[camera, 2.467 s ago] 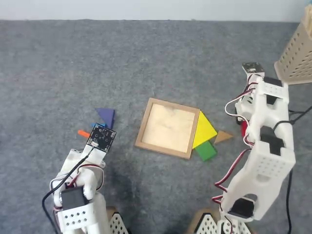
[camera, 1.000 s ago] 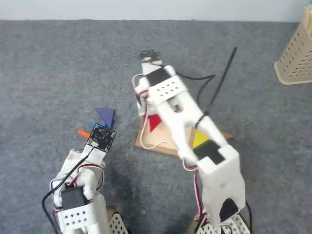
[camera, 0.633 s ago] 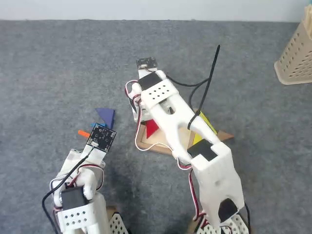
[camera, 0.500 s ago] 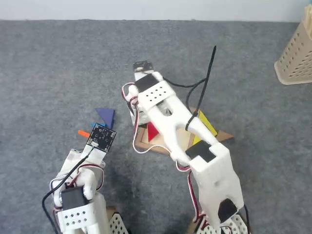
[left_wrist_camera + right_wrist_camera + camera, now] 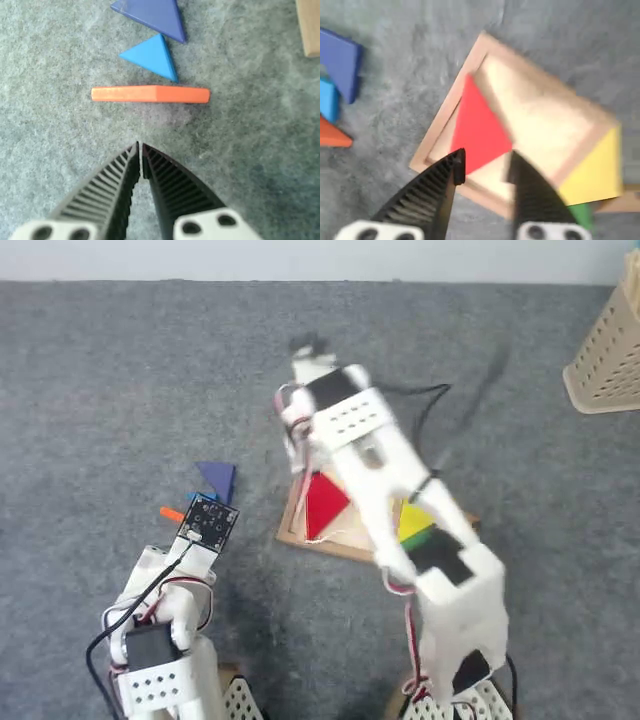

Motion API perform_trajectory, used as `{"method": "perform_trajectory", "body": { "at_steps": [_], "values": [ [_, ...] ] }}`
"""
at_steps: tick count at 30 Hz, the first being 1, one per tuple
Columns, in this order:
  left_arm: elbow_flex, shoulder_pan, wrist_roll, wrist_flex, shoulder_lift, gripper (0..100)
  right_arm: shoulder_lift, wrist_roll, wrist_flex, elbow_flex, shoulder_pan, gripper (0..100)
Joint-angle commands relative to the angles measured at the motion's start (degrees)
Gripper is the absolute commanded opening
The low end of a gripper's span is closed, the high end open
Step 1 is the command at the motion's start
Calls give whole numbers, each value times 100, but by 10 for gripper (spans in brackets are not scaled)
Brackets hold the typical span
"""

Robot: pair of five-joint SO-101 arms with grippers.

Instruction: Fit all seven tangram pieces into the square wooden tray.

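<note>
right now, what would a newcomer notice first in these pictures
The red triangle lying inside the wooden tray, on the side nearer the left arm, with the right gripper open over it. Next, the left gripper, shut, close to an orange piece, a light blue triangle and a dark blue triangle.

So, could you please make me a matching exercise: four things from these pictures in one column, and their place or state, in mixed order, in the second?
Column one
1. red triangle
2. yellow triangle
3. orange piece
4. left gripper

Column two
A. shut
B. inside the wooden tray
C. outside the tray, beside its edge
D. on the carpet, next to the light blue triangle

Pairs: 1-B, 2-C, 3-D, 4-A
</note>
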Motion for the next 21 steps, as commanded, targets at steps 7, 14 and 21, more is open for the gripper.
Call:
{"method": "perform_trajectory", "body": {
  "at_steps": [7, 14, 21],
  "values": [
    [-75, 0, -79, 62, -132, 14, -2985, 818, -1956, 3341, 303, 11],
    [-75, 9, -79, 62, -132, 14, -3618, 1512, -5068, 6233, 145, 9],
    [-75, 18, -79, 62, -132, 14, -2765, 1495, -5446, 6224, -295, 9]
  ]
}}
